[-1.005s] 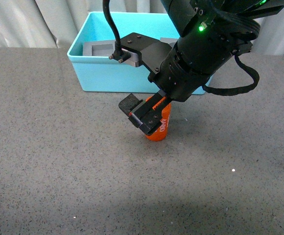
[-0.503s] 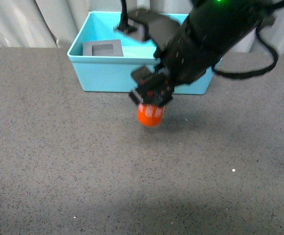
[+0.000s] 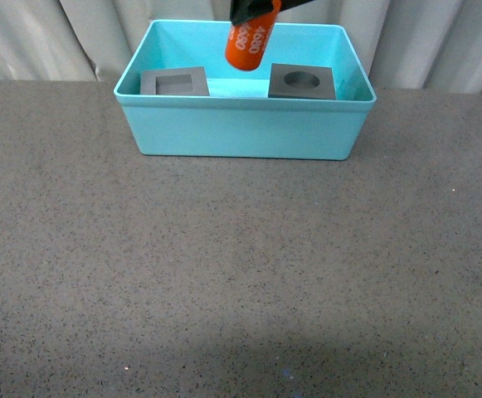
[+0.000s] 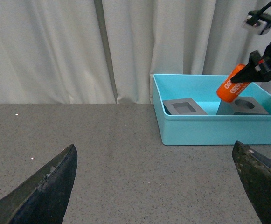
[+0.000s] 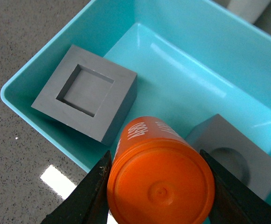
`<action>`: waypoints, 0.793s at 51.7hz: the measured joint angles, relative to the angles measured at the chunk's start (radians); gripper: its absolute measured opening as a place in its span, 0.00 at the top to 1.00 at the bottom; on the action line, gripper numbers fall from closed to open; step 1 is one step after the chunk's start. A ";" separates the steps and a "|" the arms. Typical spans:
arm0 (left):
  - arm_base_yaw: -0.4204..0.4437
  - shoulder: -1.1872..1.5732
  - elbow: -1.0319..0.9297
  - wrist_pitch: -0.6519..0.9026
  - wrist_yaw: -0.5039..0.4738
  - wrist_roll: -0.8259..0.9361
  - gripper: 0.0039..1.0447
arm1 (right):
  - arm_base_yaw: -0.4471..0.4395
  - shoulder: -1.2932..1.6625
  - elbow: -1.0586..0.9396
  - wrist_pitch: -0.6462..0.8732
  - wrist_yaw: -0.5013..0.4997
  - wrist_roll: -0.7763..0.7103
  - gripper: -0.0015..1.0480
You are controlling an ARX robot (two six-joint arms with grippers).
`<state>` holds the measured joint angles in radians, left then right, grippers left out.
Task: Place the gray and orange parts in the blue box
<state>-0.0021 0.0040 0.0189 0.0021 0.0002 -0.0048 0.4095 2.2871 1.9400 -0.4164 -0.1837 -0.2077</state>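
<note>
My right gripper [image 3: 253,10] is shut on the orange cylinder [image 3: 250,42] printed "4680" and holds it tilted in the air above the blue box [image 3: 245,133]. In the right wrist view the cylinder [image 5: 161,179] fills the space between the jaws, over the box [image 5: 42,114]. Two gray cubes sit inside the box: the one with a square recess [image 3: 174,82] at its left, the one with a round recess [image 3: 303,81] at its right. My left gripper [image 4: 156,184] is open and empty, high over the table, some way from the box [image 4: 210,133].
The box stands on a dark gray speckled table [image 3: 224,274] near its far edge. Pale curtains [image 3: 75,37] hang behind it.
My right gripper has lifted the orange cylinder from the table in front of the box up and back, so that it now hangs over the box. The arm has mostly left the front view.
</note>
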 joint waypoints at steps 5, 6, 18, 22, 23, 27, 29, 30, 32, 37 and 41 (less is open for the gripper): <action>0.000 0.000 0.000 0.000 0.000 0.000 0.06 | 0.009 0.084 0.105 -0.050 -0.010 0.006 0.57; 0.000 0.000 0.000 0.000 0.000 0.000 0.06 | 0.010 0.096 0.120 -0.057 -0.011 0.006 0.57; 0.000 0.000 0.000 0.000 0.000 0.000 0.06 | 0.021 0.378 0.567 -0.314 0.035 0.006 0.57; 0.000 0.000 0.000 0.000 0.000 0.000 0.06 | 0.021 0.437 0.649 -0.356 0.032 0.005 0.57; 0.000 0.000 0.000 0.000 0.000 0.000 0.06 | 0.021 0.448 0.666 -0.366 0.032 0.005 0.57; 0.000 0.000 0.000 0.000 0.000 0.000 0.06 | 0.021 0.491 0.733 -0.411 0.032 0.005 0.57; 0.000 0.000 0.000 0.000 0.000 0.000 0.06 | 0.021 0.515 0.771 -0.436 0.032 0.006 0.57; 0.000 0.000 0.000 0.000 0.000 0.000 0.06 | 0.021 0.527 0.787 -0.447 0.033 0.006 0.57; 0.000 0.000 0.000 0.000 0.000 0.000 0.06 | 0.022 0.545 0.815 -0.464 0.037 0.006 0.57; 0.000 0.000 0.000 0.000 0.000 0.000 0.06 | 0.023 0.575 0.854 -0.492 0.045 0.010 0.57; 0.000 0.000 0.000 0.000 0.000 0.000 0.06 | 0.025 0.592 0.878 -0.510 0.049 0.010 0.57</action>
<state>-0.0021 0.0040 0.0189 0.0021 0.0002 -0.0044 0.4343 2.8788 2.8178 -0.9268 -0.1349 -0.1978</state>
